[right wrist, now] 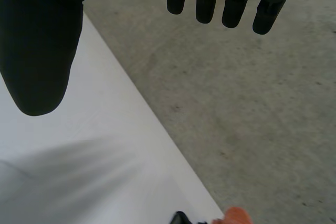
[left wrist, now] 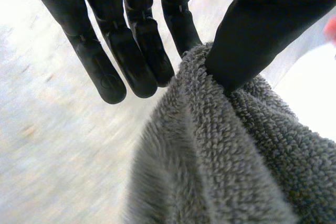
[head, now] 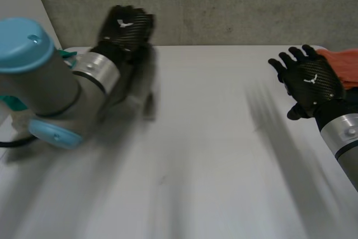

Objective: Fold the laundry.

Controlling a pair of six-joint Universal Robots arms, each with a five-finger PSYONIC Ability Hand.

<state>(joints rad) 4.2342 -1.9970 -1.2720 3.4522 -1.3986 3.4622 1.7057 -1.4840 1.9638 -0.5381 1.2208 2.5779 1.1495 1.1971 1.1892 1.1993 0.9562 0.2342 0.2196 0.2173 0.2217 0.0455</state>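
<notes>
one nubby grey towel (left wrist: 220, 145) bunches, pinched in the left hand (left wrist: 131, 51); right hand (head: 310, 79) splayed empty.

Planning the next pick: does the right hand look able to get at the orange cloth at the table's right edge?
Probably yes: the right hand is open and empty, the orange cloth lies close beside it, and nothing stands between them.
</notes>
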